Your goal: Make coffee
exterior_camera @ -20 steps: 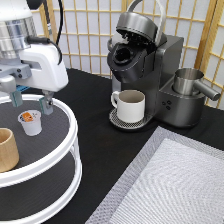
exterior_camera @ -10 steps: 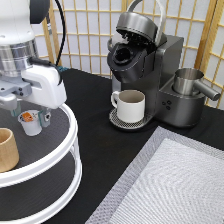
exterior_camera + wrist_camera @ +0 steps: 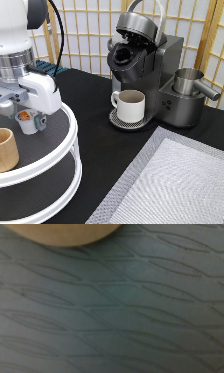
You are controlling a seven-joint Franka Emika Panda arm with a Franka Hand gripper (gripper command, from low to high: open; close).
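- Since the earlier frames the gripper (image 3: pixel 31 120) has been coming down, and it is now sitting low over the coffee pod (image 3: pixel 27 121) on the top tier of the round two-tier stand (image 3: pixel 60 150).
- One coffee pod is showing: it is standing upright, long axis vertical, orange-brown foil top facing up, near the exterior view's left edge.
- One gripper is in view; its white body is covering most of the fingers, with a dark fingertip (image 3: pixel 41 121) just beside the pod, so how far they are spread and whether they are gripping the pod cannot be told.
- One tan wooden cup (image 3: pixel 7 149) is standing on the same tier, below the pod in the exterior view.
- One white mug (image 3: pixel 130 105) is sitting under the one coffee machine (image 3: pixel 150 65), whose lid is standing open.
- One metal pitcher (image 3: pixel 189 82) is resting at the machine's right.
- The wrist view is showing the tier's patterned mat (image 3: pixel 125 317) and a tan curved edge (image 3: pixel 65 234).
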